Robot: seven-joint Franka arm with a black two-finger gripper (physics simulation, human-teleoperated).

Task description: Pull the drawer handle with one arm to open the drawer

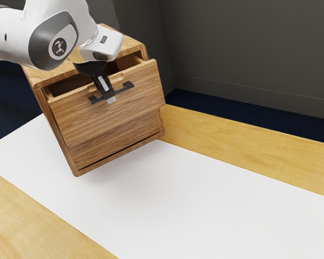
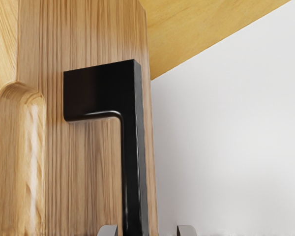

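Observation:
A wooden cabinet (image 1: 119, 154) stands at the exterior view's upper left, on the white mat. Its top drawer (image 1: 105, 113) sticks out of the carcass, and a dark gap shows behind its front. A black bar handle (image 1: 121, 86) runs across that front. My gripper (image 1: 108, 96) comes down from above and is open around the drawer handle near its middle. In the wrist view the handle (image 2: 132, 162) runs along the drawer front (image 2: 78, 172). My gripper (image 2: 147, 231) straddles it, with one grey fingertip (image 2: 108, 230) on either side.
The lower drawer (image 1: 116, 143) sits flush in the cabinet. A white mat (image 1: 178, 205) covers the wooden table (image 1: 248, 145) ahead of the drawer, towards the exterior view's right and bottom. A dark wall (image 1: 248, 43) stands behind.

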